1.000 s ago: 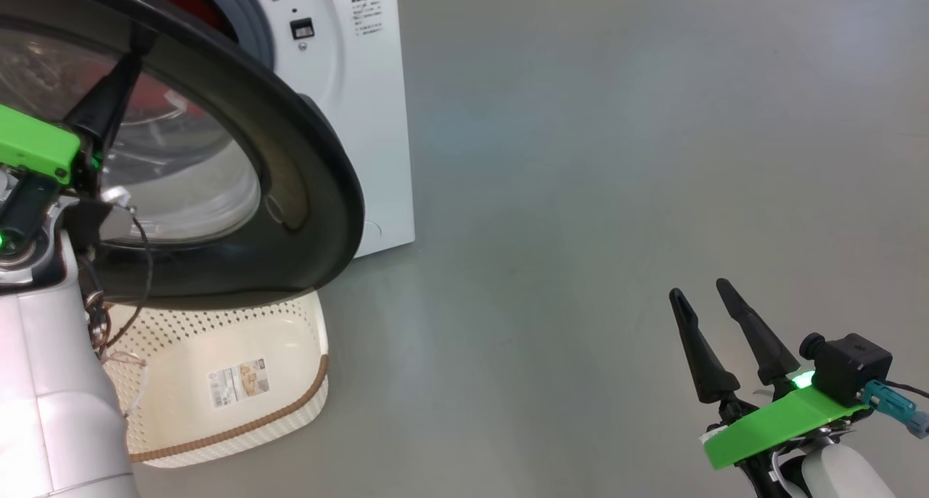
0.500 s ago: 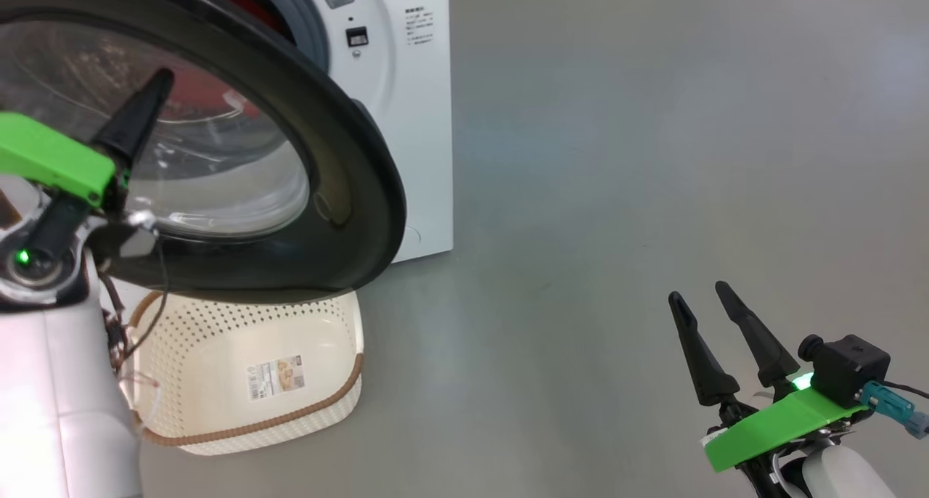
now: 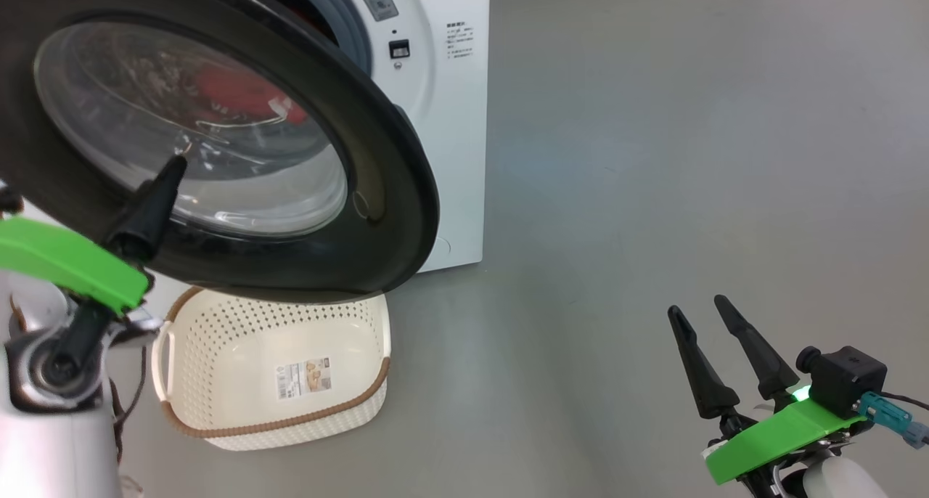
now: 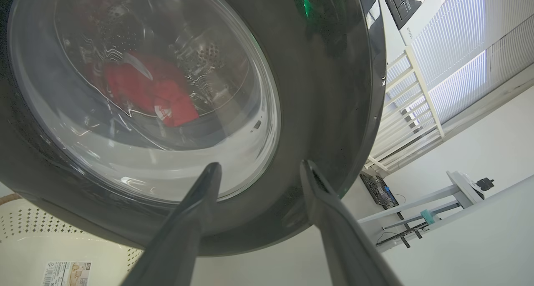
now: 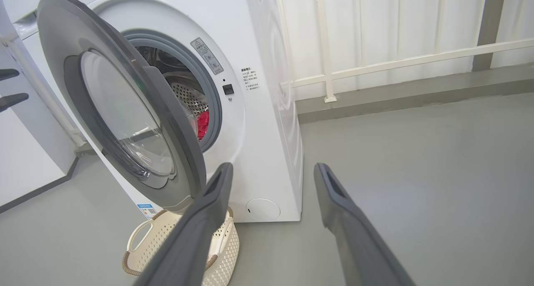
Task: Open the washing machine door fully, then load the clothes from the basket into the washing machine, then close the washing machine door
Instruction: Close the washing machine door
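Left gripper [image 4: 259, 165] lowering across the door [image 3: 395, 193], moving from its upper glass [image 3: 239, 186] toward its lower rim, fingertip [image 3: 170, 175] crossing the bottom of the glass, green bracket [image 3: 69, 262] dropping beside the door's lower-left edge, head camera turning, door drifting right in frame

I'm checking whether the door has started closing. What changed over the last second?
The left gripper has dropped from the upper glass of the washing machine door to the lower glass, fingers apart, holding nothing. The head camera turned, so everything slid right in that view. The door, the basket, the clothes inside the washing machine and the open right gripper kept their places.
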